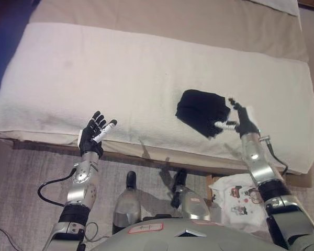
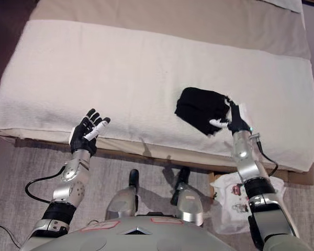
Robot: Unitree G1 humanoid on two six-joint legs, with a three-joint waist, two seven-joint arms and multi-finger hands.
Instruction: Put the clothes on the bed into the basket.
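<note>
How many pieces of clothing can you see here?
2. A black garment lies on the bed, at the right hand. A white printed garment sits low by the bed's edge. Others may be hidden.

You see one black garment [image 1: 201, 111] lying on the bed [image 1: 120, 78], right of centre in the frame and near the bed's front edge. It is crumpled into a compact, roughly angular bundle with folded layers, so you cannot tell what kind of clothing it is. It rests on the cream textured cover that spreads across the middle of the frame. At its right edge the right hand [image 1: 239, 120] is hovering above it, fingers spread. In the lower right of the frame, on the floor below the bed's edge, you see a white printed garment [image 1: 239, 200] lying bunched up.
</note>
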